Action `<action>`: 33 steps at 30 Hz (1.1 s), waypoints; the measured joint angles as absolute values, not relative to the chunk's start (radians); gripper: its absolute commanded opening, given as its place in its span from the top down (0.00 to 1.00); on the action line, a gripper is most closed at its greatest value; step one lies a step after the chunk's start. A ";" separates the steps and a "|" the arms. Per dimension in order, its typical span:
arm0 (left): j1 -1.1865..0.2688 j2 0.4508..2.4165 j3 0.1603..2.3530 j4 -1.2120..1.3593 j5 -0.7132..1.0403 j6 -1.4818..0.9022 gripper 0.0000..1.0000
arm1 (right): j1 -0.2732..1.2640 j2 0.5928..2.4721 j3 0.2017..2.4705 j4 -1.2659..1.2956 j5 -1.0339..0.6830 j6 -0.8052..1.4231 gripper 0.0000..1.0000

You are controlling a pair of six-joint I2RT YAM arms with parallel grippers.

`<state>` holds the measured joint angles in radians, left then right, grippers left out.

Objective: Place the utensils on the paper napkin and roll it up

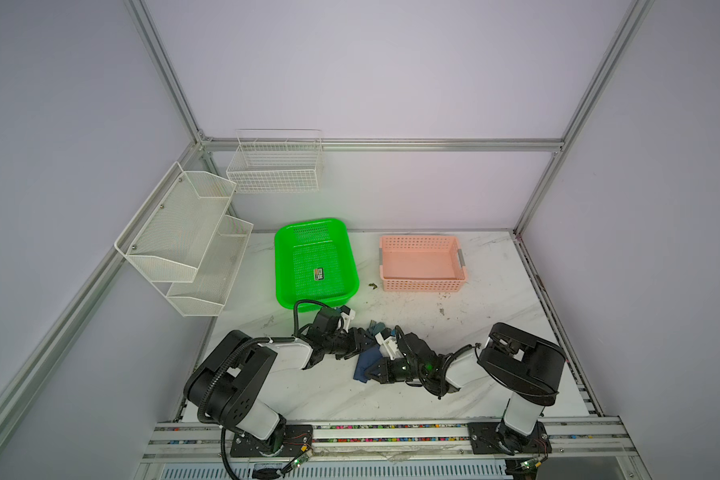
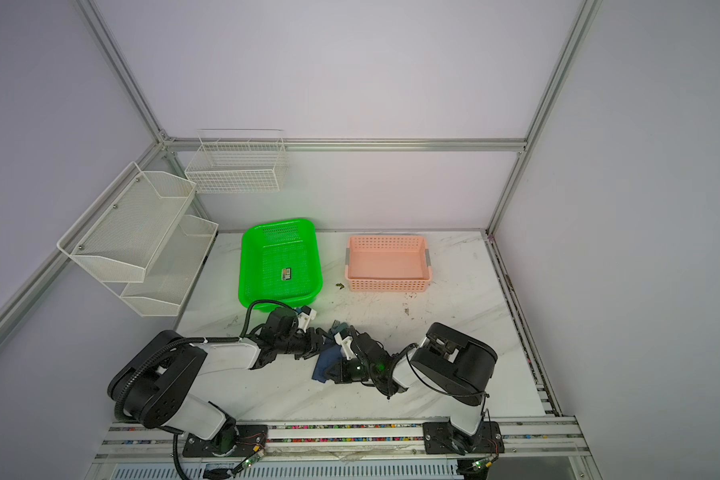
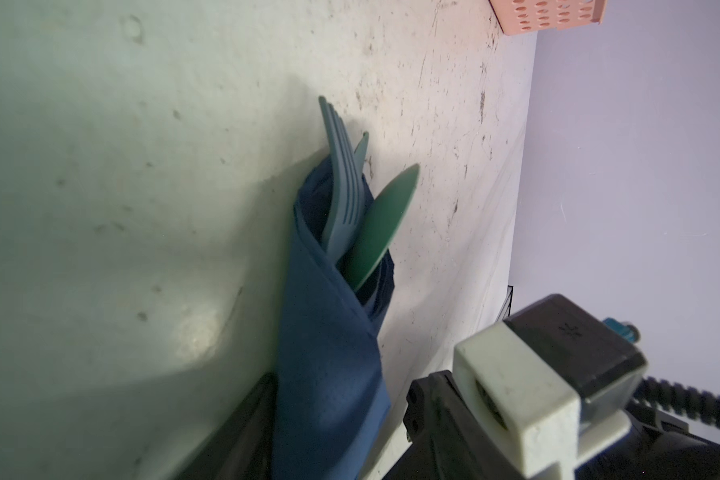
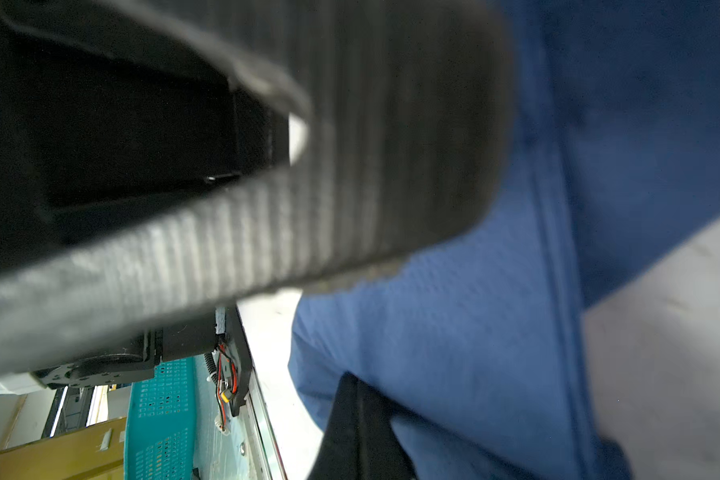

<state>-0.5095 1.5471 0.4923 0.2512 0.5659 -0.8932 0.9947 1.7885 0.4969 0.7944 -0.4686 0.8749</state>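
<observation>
Nearest, mounting rail (image 1: 391, 442). Just beyond, mid-table (image 1: 474, 332), napkin (image 3: 329, 353) rolled around fork (image 3: 344, 187) and spoon (image 3: 381, 224), heads poking out the far end. Clenched right gripper (image 1: 371, 372) against the roll's near end. At its left side, left gripper (image 1: 362, 337), grip impossible to tell. Far behind, green basket (image 1: 281, 266), pink basket (image 1: 422, 284).

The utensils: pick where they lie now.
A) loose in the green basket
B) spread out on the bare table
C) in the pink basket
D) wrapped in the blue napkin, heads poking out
D: the left wrist view shows the utensils with their heads sticking out of the paper napkin, which is wound around them and lies on the table.
</observation>
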 measured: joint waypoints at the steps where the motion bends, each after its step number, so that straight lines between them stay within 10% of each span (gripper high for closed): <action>1: -0.511 1.551 0.492 0.257 0.566 -0.893 0.47 | 0.995 1.788 0.497 0.794 -0.469 0.875 1.00; 27: -0.512 1.628 0.489 0.308 0.568 -0.841 0.89 | 0.995 1.777 0.488 0.787 -0.466 0.878 1.00; 33: -0.513 1.625 0.468 0.342 0.558 -0.841 0.92 | 0.995 1.711 0.477 0.701 -0.452 0.878 0.78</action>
<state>-0.5129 1.6249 0.4683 0.3416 0.5575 -0.8413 0.9951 1.7107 0.4774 0.7010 -0.4519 0.8783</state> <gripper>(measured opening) 0.091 0.161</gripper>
